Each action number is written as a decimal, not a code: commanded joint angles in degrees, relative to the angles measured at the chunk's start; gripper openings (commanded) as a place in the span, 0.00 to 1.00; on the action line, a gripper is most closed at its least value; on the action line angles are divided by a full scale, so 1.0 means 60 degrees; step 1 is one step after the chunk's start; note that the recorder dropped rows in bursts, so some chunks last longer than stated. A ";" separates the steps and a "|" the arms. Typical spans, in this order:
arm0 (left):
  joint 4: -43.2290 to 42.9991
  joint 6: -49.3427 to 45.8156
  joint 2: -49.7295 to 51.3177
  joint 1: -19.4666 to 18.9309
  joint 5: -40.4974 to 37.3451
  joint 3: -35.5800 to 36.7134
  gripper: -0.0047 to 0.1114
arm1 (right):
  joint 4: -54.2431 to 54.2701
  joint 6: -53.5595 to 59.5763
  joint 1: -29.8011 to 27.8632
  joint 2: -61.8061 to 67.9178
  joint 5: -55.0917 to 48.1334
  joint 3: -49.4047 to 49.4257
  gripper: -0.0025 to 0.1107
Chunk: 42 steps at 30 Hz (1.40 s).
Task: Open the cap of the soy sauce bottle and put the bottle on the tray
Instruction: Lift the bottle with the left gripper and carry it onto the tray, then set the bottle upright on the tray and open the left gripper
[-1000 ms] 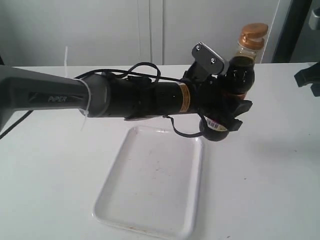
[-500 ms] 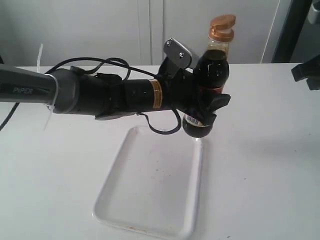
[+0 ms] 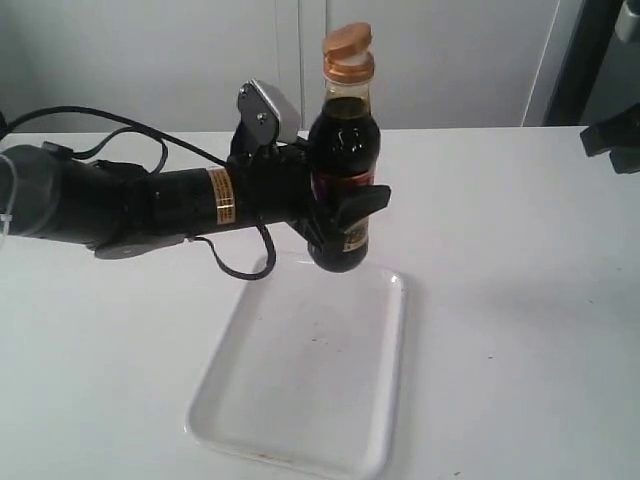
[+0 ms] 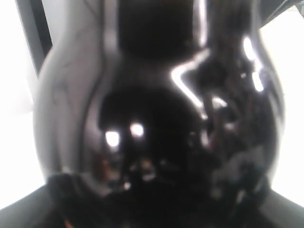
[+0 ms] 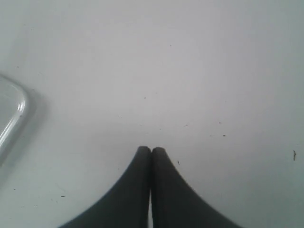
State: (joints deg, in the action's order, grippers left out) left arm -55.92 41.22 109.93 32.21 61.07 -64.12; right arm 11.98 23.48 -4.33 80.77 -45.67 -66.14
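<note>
Dark glass of the soy sauce bottle fills the left wrist view, while the exterior view alone shows its orange-brown cap tilted open and its base hanging above the far edge of the white tray. Bare table lies wide to the tray's right. Reaching level from the left, the left gripper pinches the bottle's body upright. Over bare table beside the tray's corner, the right gripper has its fingertips pressed together.

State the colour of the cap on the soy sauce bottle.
Orange-brown. The cap on the soy sauce bottle shows best in the exterior view.
</note>
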 commanded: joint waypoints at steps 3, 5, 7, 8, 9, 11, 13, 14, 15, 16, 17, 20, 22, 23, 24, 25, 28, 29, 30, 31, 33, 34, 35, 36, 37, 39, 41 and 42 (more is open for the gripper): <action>0.0038 -0.0160 -0.0357 -0.0427 0.1482 0.0676 0.04 | 0.0440 0.0360 -0.0039 -0.0004 0.0098 -0.0068 0.02; 0.0038 -0.0196 -0.0357 -0.0547 0.1482 0.0892 0.04 | 0.0464 0.0360 -0.0039 -0.0004 0.0098 -0.0068 0.02; -0.0114 -0.0438 -0.0357 -0.0574 0.1482 0.1078 0.04 | 0.0504 0.0360 -0.0022 -0.0004 0.0098 -0.0068 0.02; -0.0204 -0.0512 -0.0357 -0.0574 0.1482 0.1186 0.04 | 0.0530 0.0369 -0.0022 -0.0004 0.0113 -0.0068 0.02; -0.0320 -0.0653 -0.0357 -0.0574 0.1482 0.1290 0.04 | 0.0548 0.0369 -0.0022 -0.0004 0.0113 -0.0068 0.02; -0.0419 -0.0692 -0.0357 -0.0574 0.1482 0.1424 0.04 | 0.0569 0.0405 -0.0022 -0.0004 0.0138 -0.0068 0.02; -0.0492 -0.0708 -0.0357 -0.0574 0.1482 0.1447 0.04 | 0.0589 0.0394 -0.0022 -0.0004 0.0166 -0.0068 0.02; -0.0471 -0.0708 -0.0315 -0.0574 0.1482 0.1447 0.04 | 0.0610 0.0394 -0.0022 -0.0004 0.0166 -0.0068 0.02; -0.0471 -0.0708 -0.0290 -0.0574 0.1482 0.1447 0.04 | 0.0609 0.0410 -0.0022 -0.0004 0.0186 -0.0068 0.02; -0.0471 -0.0732 -0.0243 -0.0574 0.1482 0.1447 0.04 | 0.0609 0.0410 -0.0022 -0.0004 0.0186 -0.0068 0.02; -0.0471 -0.0753 -0.0198 -0.0574 0.1482 0.1447 0.04 | 0.0609 0.0410 -0.0022 -0.0004 0.0202 -0.0068 0.02; -0.0341 -0.0910 -0.0080 -0.0574 0.1482 0.1447 0.04 | 0.0614 0.0410 -0.0022 -0.0004 0.0256 -0.0068 0.02; -0.0163 -0.0910 0.0054 -0.0574 0.1482 0.1447 0.04 | 0.0614 0.0410 -0.0022 0.0041 0.0273 -0.0068 0.02; -0.0072 -0.0931 0.0119 -0.0574 0.1482 0.1447 0.04 | 0.0614 0.0410 -0.0022 0.0086 0.0273 -0.0068 0.02; -0.0052 -0.0952 0.0196 -0.0574 0.1482 0.1447 0.04 | 0.0614 0.0410 -0.0022 0.0128 0.0273 -0.0068 0.02; -0.0021 -0.0996 0.0255 -0.0574 0.1482 0.1447 0.04 | 0.0614 0.0410 -0.0022 0.0207 0.0273 -0.0068 0.02; 0.0074 -0.1128 0.0470 -0.0574 0.1482 0.1447 0.04 | 0.0614 0.0427 -0.0022 0.0398 0.0253 -0.0068 0.02; 0.0115 -0.1174 0.0544 -0.0574 0.1482 0.1447 0.04 | 0.0650 0.0546 -0.0022 0.0451 0.0229 -0.0068 0.02; 0.0164 -0.1185 0.0565 -0.0574 0.1482 0.1447 0.04 | 0.0673 0.0612 -0.0022 0.0532 0.0205 -0.0068 0.02; 0.0206 -0.1205 0.0614 -0.0574 0.1482 0.1447 0.04 | 0.0693 0.0625 -0.0022 0.0591 0.0205 -0.0068 0.02; 0.0252 -0.1194 0.0699 -0.0574 0.1482 0.1447 0.04 | 0.0693 0.0625 -0.0022 0.0689 0.0205 -0.0068 0.02; 0.0252 -0.1194 0.0748 -0.0574 0.1482 0.1447 0.04 | 0.0693 0.0625 -0.0022 0.0730 0.0205 -0.0068 0.02; 0.0252 -0.1194 0.0787 -0.0574 0.1482 0.1447 0.04 | 0.0693 0.0625 -0.0022 0.0752 0.0205 -0.0068 0.02; 0.0252 -0.1194 0.0798 -0.0574 0.1482 0.1447 0.04 | 0.0693 0.0652 -0.0022 0.0769 0.0205 -0.0068 0.02; 0.0252 -0.1194 0.0816 -0.0574 0.1482 0.1447 0.04 | 0.0693 0.0704 -0.0022 0.0796 0.0205 -0.0068 0.02; 0.0252 -0.1166 0.0836 -0.0574 0.1482 0.1447 0.04 | 0.0693 0.0733 -0.0022 0.0796 0.0205 -0.0068 0.02; 0.0252 -0.1064 0.0836 -0.0574 0.1482 0.1447 0.04 | 0.0712 0.0734 -0.0022 0.0796 0.0205 -0.0068 0.02; 0.0231 -0.1026 0.0836 -0.0574 0.1482 0.1447 0.04 | 0.0712 0.0734 -0.0022 0.0796 0.0205 -0.0068 0.02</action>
State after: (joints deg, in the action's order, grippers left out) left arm -55.24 34.31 115.27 28.77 67.30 -55.04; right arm 15.78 27.18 -4.33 85.46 -44.60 -66.14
